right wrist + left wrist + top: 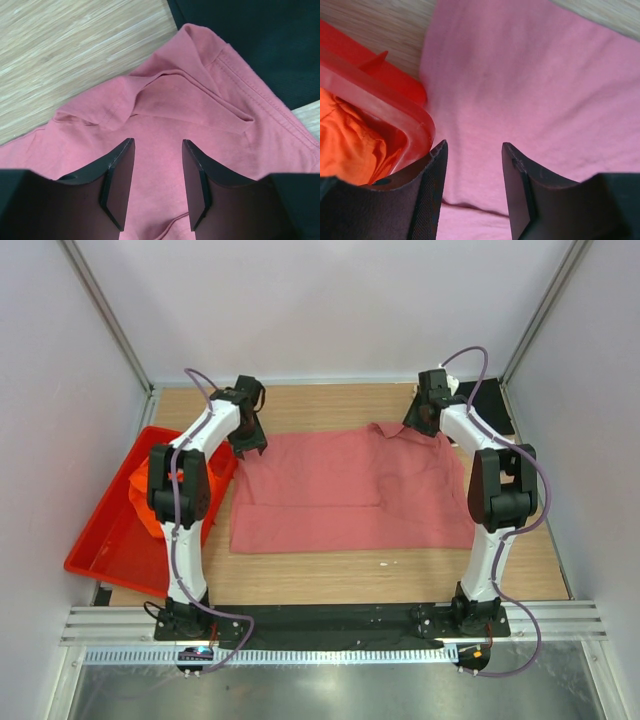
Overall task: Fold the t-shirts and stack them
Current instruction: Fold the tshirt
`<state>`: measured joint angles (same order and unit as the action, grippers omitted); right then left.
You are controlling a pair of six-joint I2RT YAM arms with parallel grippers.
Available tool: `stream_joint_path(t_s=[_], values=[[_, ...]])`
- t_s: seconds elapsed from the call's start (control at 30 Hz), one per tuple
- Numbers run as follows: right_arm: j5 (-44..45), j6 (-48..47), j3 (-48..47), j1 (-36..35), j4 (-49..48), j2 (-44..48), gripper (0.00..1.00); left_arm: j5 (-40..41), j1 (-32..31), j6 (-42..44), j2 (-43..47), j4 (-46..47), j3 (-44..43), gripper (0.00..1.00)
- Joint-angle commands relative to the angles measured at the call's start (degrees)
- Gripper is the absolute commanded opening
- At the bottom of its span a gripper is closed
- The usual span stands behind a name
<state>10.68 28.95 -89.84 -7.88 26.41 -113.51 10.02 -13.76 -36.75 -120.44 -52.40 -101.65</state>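
Overhead, the rose-red t-shirt (340, 495) lies spread mid-worktop (330, 575). The left pincer (248, 445) hangs at its 10 o'clock corner and the right pincer (418, 425) at 1 o'clock.

Left wrist: jaws apart over the shirt, with the orange t-shirt (345, 135) in the red tray (395, 95) at 9 o'clock.

Right wrist: jaws apart above a rumpled edge, with the black t-shirt (250, 40) at 1 o'clock.

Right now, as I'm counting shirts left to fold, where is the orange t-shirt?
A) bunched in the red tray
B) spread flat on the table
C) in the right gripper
A: the orange t-shirt lies crumpled inside the red tray.
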Motion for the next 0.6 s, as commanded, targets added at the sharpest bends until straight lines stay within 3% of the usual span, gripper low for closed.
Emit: stream_joint_path(t_s=[0.0, 0.3, 0.43, 0.57], values=[[-1.9, -0.8, -1.4, 0.0, -2.8, 1.8, 0.49, 7.6, 1.6, 1.3, -0.3, -2.4, -3.0, 0.49], [0.5, -2.1, -0.4, 0.2, -3.0, 1.6, 0.49, 3.0, 3.0, 2.6, -1.0, 0.4, -4.6, 0.5], [2.9, -6.9, -0.9, 0.5, -2.3, 1.2, 0.49, -0.5, 3.0, 4.1, -0.9, 3.4, -5.8, 0.51], [-2.0, -13.1, -1.9, 0.8, -3.6, -1.0, 0.49, 1.0, 3.0, 5.9, -4.4, 2.4, -12.2, 0.52]])
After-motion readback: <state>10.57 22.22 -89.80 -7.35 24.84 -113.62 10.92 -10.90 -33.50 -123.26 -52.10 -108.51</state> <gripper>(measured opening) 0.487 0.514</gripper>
